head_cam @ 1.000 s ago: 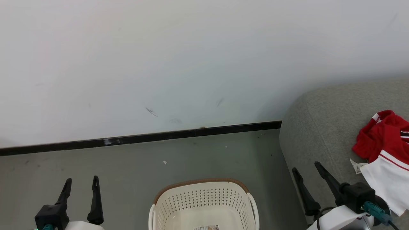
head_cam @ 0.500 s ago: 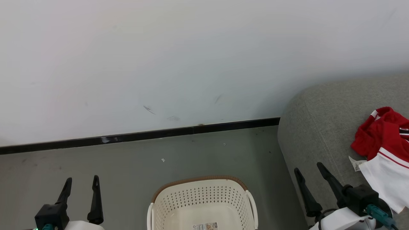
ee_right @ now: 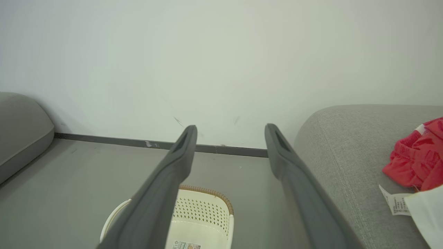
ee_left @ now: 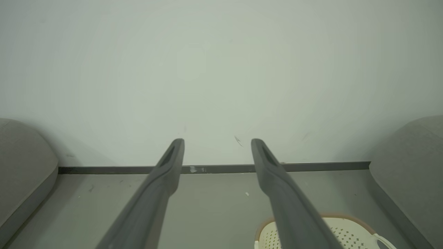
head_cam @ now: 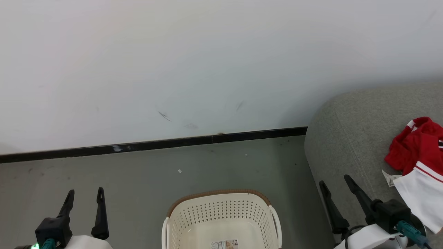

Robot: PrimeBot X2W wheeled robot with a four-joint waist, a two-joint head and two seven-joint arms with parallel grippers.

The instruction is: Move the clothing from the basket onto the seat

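Observation:
The red and white clothing (head_cam: 417, 157) (ee_right: 413, 162) lies crumpled on the grey seat (head_cam: 349, 138) (ee_right: 349, 138) at the right, its white care label (head_cam: 390, 178) (ee_right: 398, 204) showing. The cream basket (head_cam: 221, 221) (ee_right: 204, 218) (ee_left: 346, 233) stands on the floor at bottom centre, with just a printed sticker showing on its bottom. My right gripper (head_cam: 335, 184) (ee_right: 230, 133) is open beside the seat's left edge, holding nothing. My left gripper (head_cam: 86, 195) (ee_left: 217, 147) is open over the floor at lower left, left of the basket.
A pale wall with a dark baseboard (head_cam: 155, 149) runs behind the grey floor (head_cam: 138, 180). Another grey cushion (ee_left: 24, 166) (ee_right: 20, 128) stands at the far left in the wrist views. Open floor lies between it and the basket.
The head view has shifted slightly, so the scene sits a little differently. The left gripper looks a bit further left in the picture. The clothing stays on the seat.

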